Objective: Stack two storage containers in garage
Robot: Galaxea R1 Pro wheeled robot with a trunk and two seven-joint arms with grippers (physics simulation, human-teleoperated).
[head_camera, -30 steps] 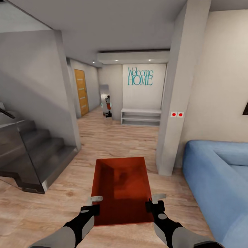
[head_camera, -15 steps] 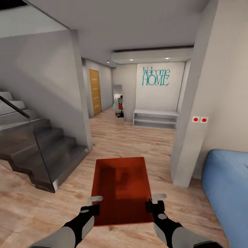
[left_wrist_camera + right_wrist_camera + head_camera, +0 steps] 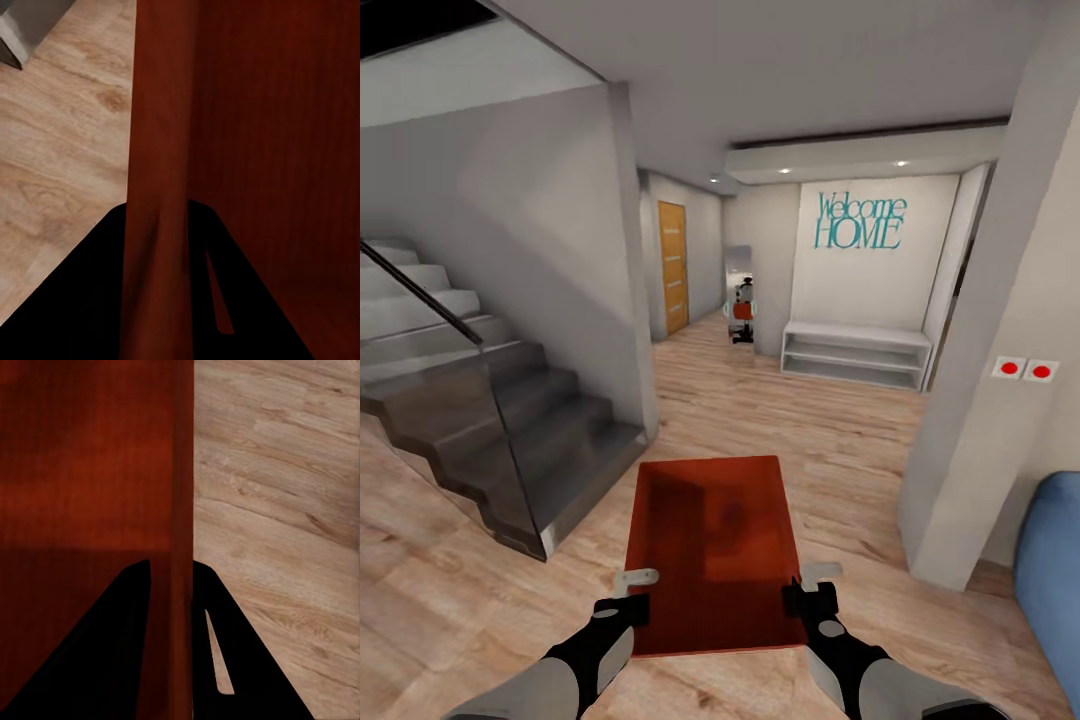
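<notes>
The orange-red container (image 3: 717, 550) is carried level above the wood-plank floor (image 3: 840, 440). The left gripper (image 3: 632, 590) clamps its left wall between the fingers; the right gripper (image 3: 812, 585) clamps its right wall likewise.

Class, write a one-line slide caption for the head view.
Both grippers, left and right, carry an orange-red storage container over the wood-plank floor, staircase alongside.

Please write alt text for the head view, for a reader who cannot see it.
The left gripper and right gripper each clamp a side wall of an open orange-red storage container above a pale wood floor. Grey stairs stand left; a "Welcome HOME" sign hangs ahead.
</notes>
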